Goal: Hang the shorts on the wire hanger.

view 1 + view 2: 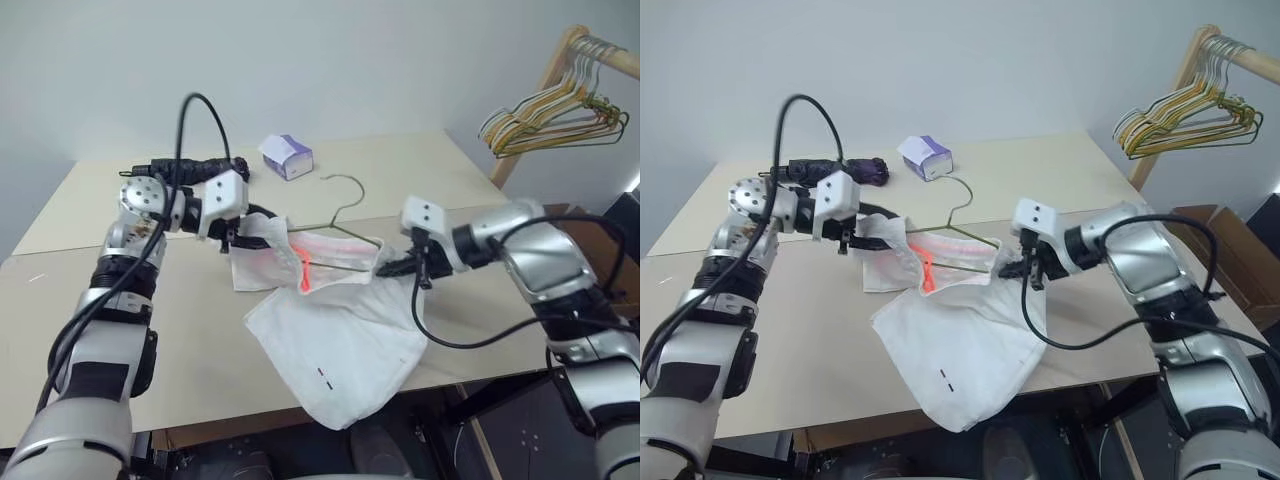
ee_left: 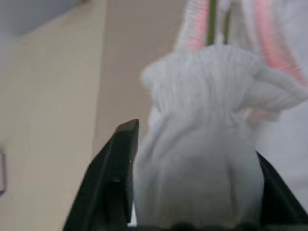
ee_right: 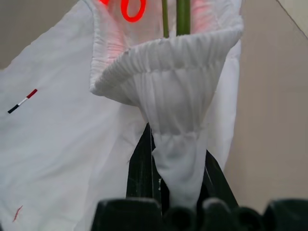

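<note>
Shorts (image 1: 335,350): lying on the table (image 1: 90,310), waistband lifted around the wire hanger (image 1: 345,225).
Left pincer (image 1: 243,235): spread, waistband cloth between its fingers.
Right pincer (image 1: 392,266): pinching the waistband.
Advice: the band should be kept taut.

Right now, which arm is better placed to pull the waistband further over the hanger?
Probably right: the right gripper is pinched shut on the shorts waistband beside the wire hanger, while the left gripper has cloth between spread fingers.
</note>
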Robot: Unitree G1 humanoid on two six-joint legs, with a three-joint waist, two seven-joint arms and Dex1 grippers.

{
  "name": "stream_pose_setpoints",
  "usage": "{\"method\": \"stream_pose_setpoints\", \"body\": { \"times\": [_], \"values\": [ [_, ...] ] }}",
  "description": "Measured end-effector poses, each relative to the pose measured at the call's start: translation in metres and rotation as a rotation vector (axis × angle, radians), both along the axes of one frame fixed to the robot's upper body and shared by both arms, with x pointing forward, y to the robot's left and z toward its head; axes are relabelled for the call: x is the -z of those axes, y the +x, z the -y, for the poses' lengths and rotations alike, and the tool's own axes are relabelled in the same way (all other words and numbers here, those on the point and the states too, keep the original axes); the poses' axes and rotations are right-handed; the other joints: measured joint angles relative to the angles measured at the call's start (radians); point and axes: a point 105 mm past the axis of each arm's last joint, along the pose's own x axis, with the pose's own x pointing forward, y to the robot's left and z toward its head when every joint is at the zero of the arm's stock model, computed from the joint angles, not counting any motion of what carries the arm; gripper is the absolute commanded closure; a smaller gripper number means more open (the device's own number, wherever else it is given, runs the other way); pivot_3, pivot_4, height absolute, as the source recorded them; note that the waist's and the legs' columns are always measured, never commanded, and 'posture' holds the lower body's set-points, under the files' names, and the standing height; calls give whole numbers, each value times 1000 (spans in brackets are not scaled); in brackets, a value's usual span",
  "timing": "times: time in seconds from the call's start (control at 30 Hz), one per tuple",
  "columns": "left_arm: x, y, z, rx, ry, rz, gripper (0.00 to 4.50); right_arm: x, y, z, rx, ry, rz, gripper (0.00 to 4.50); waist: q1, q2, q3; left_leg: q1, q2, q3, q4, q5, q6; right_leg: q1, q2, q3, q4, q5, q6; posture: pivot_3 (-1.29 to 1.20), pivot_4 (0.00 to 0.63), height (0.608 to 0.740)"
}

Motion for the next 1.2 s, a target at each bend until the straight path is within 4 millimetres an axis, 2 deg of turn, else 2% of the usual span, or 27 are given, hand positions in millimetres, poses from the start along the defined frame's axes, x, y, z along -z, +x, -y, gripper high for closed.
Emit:
{"method": "stream_pose_setpoints", "body": {
  "times": [0.1, 0.13, 0.33, 0.47, 0.6, 0.7, 0.87, 1.03, 1.2],
  "values": [
    [-10, 10, -7, -91, -74, 44, 120, 5, -10, 10, 79, 36, -40, 4500, -4, 0, 0, 1, 0, 0, 0, 0, 0, 0, 0, 0, 1, 0, 0, -267, 0, 740],
    [-16, 15, -10, -137, -108, 80, 53, 5, -13, 13, 111, 47, -46, 4500, -6, 0, 0, 1, 0, 0, 0, 0, 0, 0, 0, 0, 1, 0, 0, -271, 0, 740],
    [-45, 22, -15, -208, -272, 148, 53, 12, -25, 38, 347, 125, -103, 4500, -3, 0, 0, -1, 0, 0, 1, 0, 0, 0, 0, 0, 0, 0, 0, -295, 0, 740],
    [-66, 12, 0, -139, -414, 157, 53, 8, -30, 52, 496, 216, -106, 4500, -2, 0, 0, -1, 0, 0, 1, 0, 0, 0, 0, 0, 0, 0, 0, -322, 0, 740],
    [-64, -1, 17, -85, -506, 113, 53, 2, -35, 67, 628, 269, -84, 4500, -5, 0, 0, -1, 0, 1, 2, 0, 0, 1, 0, 0, 1, 0, 0, -348, 0, 740],
    [-61, -5, 26, -72, -552, 70, 53, -3, -39, 69, 672, 309, -63, 4500, -19, 0, 0, -1, 0, 1, 2, 0, 0, 1, 0, 0, 1, 0, 0, -354, 0, 740],
    [-74, -17, 42, -26, -634, 43, 53, -19, -41, 78, 769, 374, 20, 4500, -39, 0, 0, -1, 0, 1, 2, 0, 0, 1, 0, 0, 0, 0, 0, -365, 0, 740],
    [-73, -25, 51, -26, -718, -37, 53, -18, -39, 101, 981, 393, 78, 4500, -54, 1, -1, -1, 0, 1, 3, 0, 0, 1, 0, 1, 1, 0, 0, -373, 0, 740],
    [-90, -37, 58, 5, -805, -107, 53, -29, -39, 125, 1179, 386, 165, 4500, -60, 2, -1, -1, 0, 2, 3, 0, 0, 1, 0, 1, 0, 0, 0, -383, 0, 740]
  ]
}}
